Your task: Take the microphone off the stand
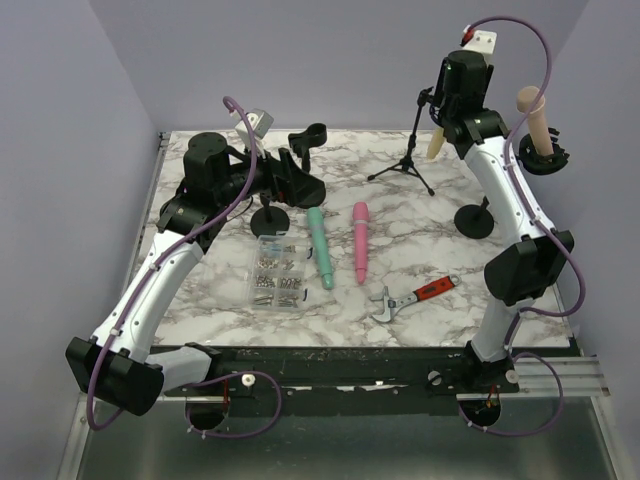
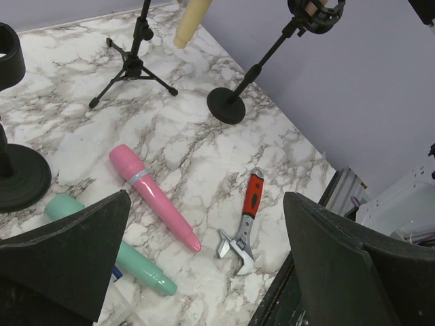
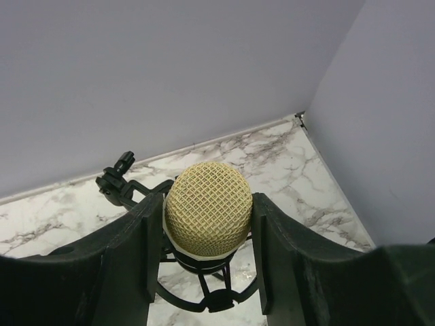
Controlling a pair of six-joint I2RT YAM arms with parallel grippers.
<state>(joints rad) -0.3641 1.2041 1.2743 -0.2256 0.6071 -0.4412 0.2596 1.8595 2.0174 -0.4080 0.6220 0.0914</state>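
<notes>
A: Where did we have the right gripper [image 3: 207,200]?
B: Closed in on the cream microphone with a yellow mesh head [image 3: 207,221]. Both fingers [image 3: 132,258] touched the mesh, one on each side.
A: Mic off yet?
B: No. It sat tilted in the black wire mount [image 3: 204,299] atop the black tripod stand [image 1: 414,135], at the back of the white marble table [image 1: 420,255].
A: And the left gripper [image 2: 207,204]?
B: We saw it spread wide, hovering to the left of the pink tapered plastic wand [image 2: 153,197] and the red-handled adjustable wrench [image 2: 245,217].
</notes>
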